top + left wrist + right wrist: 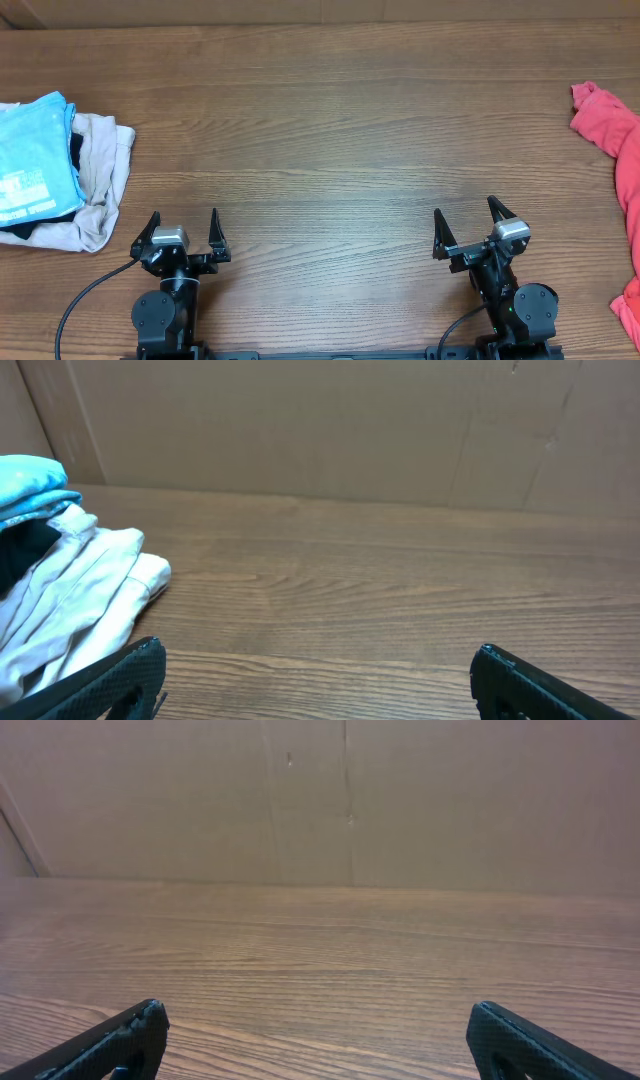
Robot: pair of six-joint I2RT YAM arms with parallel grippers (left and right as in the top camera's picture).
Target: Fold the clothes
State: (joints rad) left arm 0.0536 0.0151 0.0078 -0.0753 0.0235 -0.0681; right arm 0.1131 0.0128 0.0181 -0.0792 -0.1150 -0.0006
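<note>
Coral-red T-shirt [612, 135] strung along desk [330, 130] right edge, well right of right end effector [466, 214], the nearer; it and left end effector [183, 220] both spread apart, empty

**Brown wood worktop, plain tan backdrop**

A wood-grain worktop [330, 130] in warm brown fills the scene. Behind its far edge stands a flat tan wall [450, 800], cardboard-like, with faint vertical seams [347, 790]. Light is soft and even.
</note>
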